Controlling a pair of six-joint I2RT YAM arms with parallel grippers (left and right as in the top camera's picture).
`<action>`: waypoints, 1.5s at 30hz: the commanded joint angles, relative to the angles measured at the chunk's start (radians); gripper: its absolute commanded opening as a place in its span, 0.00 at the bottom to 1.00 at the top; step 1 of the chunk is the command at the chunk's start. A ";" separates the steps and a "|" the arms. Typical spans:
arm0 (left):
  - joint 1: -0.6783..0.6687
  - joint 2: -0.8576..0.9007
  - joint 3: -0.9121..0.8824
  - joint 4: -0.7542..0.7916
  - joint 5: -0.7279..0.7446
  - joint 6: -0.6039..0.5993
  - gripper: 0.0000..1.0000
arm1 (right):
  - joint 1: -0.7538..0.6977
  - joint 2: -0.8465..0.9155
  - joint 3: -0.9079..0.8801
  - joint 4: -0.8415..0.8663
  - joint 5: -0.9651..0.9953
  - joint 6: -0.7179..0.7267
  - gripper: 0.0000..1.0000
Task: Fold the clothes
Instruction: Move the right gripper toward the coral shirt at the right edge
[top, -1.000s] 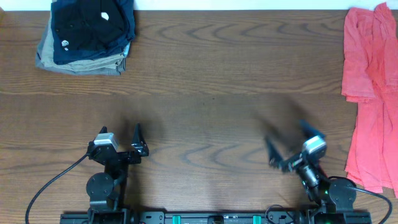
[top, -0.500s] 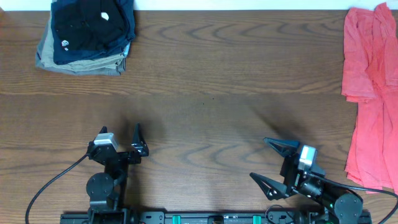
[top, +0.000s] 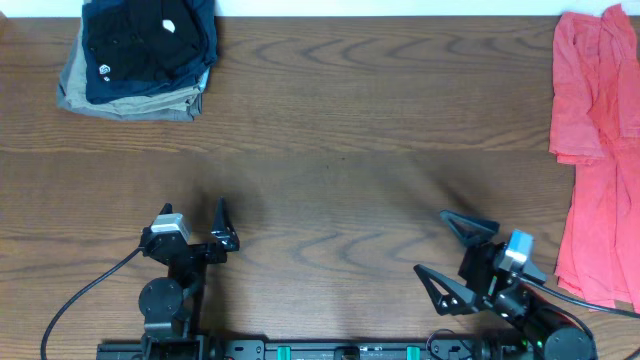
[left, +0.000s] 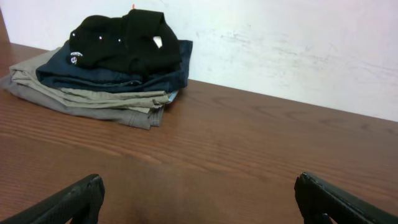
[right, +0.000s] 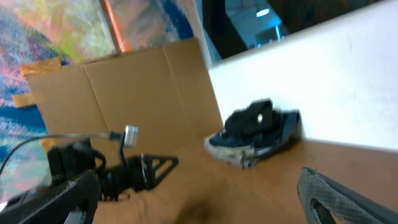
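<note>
I judged this reach belonged not to my left gripper (top: 226, 228) but to my right gripper (top: 447, 258). It needed to travel to the crumpled coral-red cotton T-shirt (top: 590, 150), lying well ahead of it and off to its right, and pinch a hem rather than a bunched fold. The left arm sat folded low by its base, jaws spread wide and empty; the right arm was tucked likewise, jaws wide and empty, facing away from the shirt.
</note>
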 joint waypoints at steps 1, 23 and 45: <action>-0.005 -0.006 -0.016 -0.035 0.008 0.005 0.98 | -0.009 0.045 0.098 -0.028 0.041 -0.082 0.99; -0.005 -0.006 -0.016 -0.035 0.008 0.006 0.98 | -0.009 0.650 0.710 -0.557 0.851 -0.685 0.99; -0.005 -0.006 -0.016 -0.035 0.008 0.006 0.98 | -0.265 1.646 1.478 -1.299 1.046 -0.789 0.99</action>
